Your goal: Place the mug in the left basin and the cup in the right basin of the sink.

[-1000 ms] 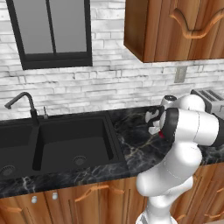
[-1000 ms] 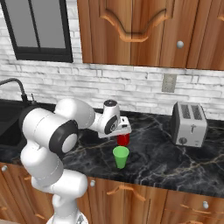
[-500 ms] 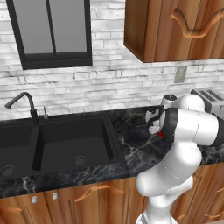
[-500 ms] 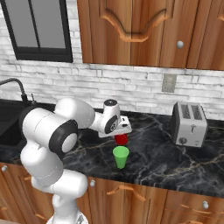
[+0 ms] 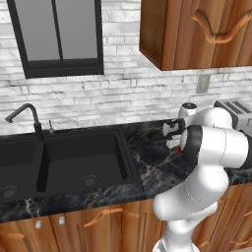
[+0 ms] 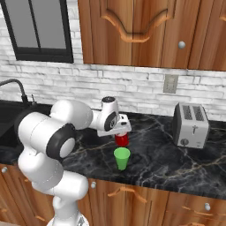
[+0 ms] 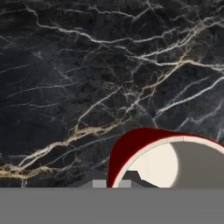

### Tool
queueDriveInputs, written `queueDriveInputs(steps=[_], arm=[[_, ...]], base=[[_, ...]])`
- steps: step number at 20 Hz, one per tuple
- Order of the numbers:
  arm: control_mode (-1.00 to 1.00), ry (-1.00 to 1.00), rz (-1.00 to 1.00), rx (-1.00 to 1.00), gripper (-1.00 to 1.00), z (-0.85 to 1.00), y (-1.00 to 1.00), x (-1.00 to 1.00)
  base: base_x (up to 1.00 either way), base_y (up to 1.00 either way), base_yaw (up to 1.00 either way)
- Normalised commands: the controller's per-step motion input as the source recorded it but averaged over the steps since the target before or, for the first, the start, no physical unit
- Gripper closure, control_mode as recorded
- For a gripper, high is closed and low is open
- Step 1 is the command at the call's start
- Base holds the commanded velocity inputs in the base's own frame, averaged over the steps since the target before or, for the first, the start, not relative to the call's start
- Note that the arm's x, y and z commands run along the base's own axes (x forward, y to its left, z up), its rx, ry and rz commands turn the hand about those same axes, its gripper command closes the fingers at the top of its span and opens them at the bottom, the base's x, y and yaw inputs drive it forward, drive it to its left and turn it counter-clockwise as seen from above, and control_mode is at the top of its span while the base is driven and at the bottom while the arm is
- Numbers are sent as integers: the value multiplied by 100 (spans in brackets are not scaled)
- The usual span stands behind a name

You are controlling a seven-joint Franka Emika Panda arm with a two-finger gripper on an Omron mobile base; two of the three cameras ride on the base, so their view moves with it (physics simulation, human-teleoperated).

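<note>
The red mug [image 6: 122, 140] stands on the black marble counter, just behind the green cup [image 6: 122, 158]. My gripper [image 6: 119, 131] is lowered onto the mug from above. In the hand view the mug [image 7: 131, 148] sits very near, its pale inside showing, and my gripper [image 7: 114, 182] has its fingers close together astride the mug's left wall. The sink lies far to the left of the hand, with the right basin [image 5: 83, 160], the left basin [image 5: 17, 170] and the faucet [image 5: 30, 118]. A sliver of the mug [image 5: 180, 147] peeks from behind my arm, beside the gripper [image 5: 172, 137].
A silver toaster [image 6: 190, 126] stands on the counter to the right of the cups. An outlet [image 6: 170, 83] is on the brick wall. Wooden wall cabinets [image 6: 145, 31] hang above. Bare marble counter [image 5: 150, 157] lies between the sink and the hand.
</note>
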Motion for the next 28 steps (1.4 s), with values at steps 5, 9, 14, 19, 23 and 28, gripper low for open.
queueDriveInputs(steps=[5, 9, 14, 19, 23, 28], arm=[[-100, 0, -9, -8, 100, 29, 43, -6], [-100, -2, -12, -4, 100, 16, 18, -8], [-100, 0, -12, 10, 100, 23, 1, -20], [-100, 0, -10, 17, 100, 24, 29, -35], [-100, 1, -9, 2, 100, 48, 49, -8], [-100, 0, -10, 0, 100, 27, 40, -40]], base=[[0, 0, 0], [0, 0, 0], [0, 0, 0], [0, 0, 0], [0, 0, 0], [0, 0, 0]])
